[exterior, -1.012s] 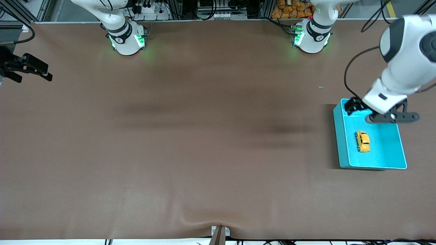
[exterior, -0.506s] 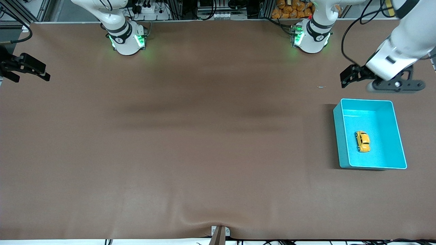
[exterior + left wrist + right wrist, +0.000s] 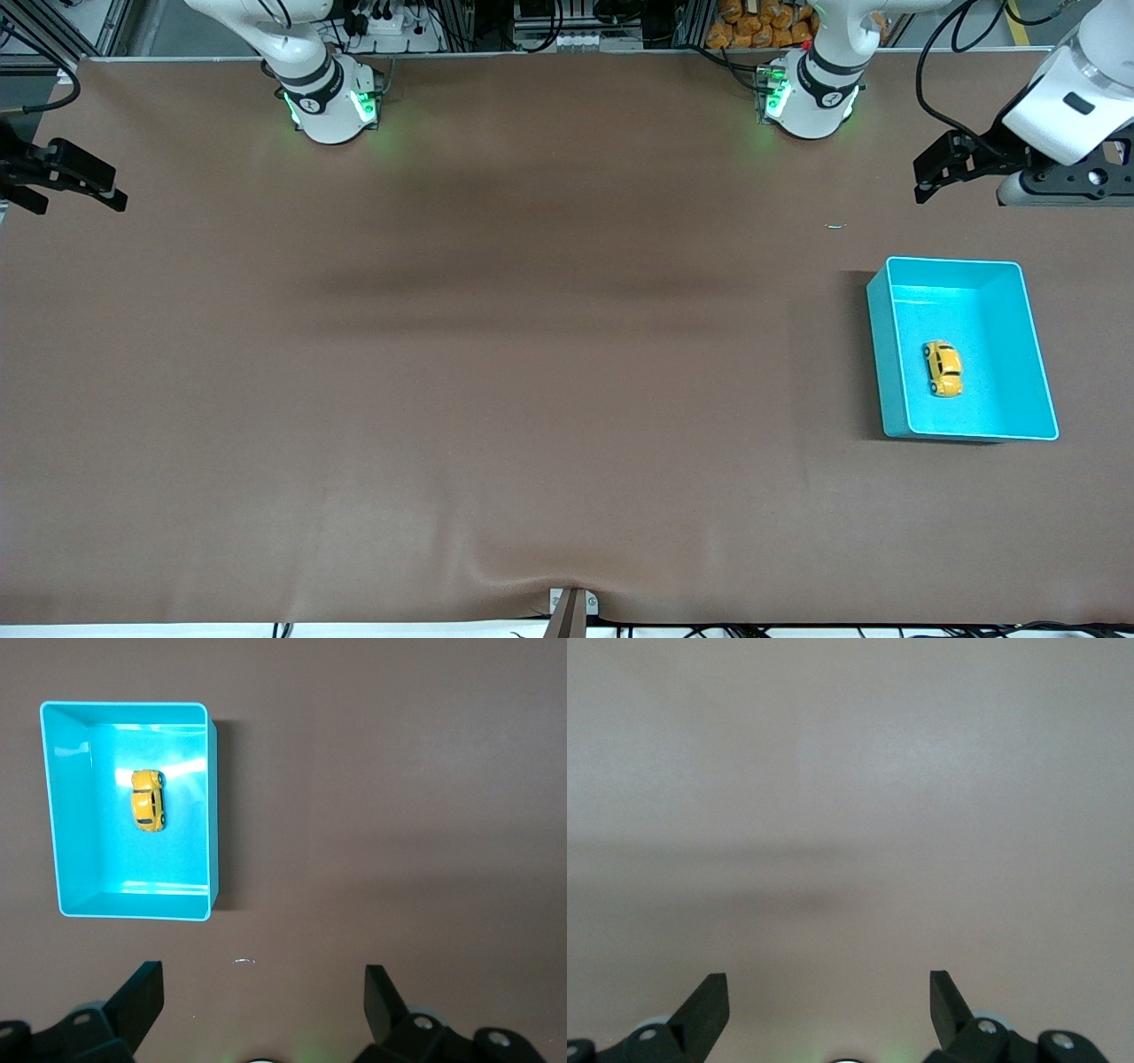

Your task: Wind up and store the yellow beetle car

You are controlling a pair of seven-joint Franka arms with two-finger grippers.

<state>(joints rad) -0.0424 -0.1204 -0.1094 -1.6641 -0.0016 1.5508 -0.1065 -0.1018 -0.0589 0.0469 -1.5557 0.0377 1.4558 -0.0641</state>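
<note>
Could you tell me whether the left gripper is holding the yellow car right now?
No, the car lies on the floor of the turquoise bin, while the left gripper is open and empty above bare table.

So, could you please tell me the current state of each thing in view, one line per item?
Yellow car: upright on its wheels on the floor of the bin, free of both grippers.
Turquoise bin: open-topped, on the table at the left arm's end, holding only the car.
Left gripper: open, empty, over bare table beside the bin.
Right gripper: open, empty, waiting over bare table at the right arm's end.
</note>
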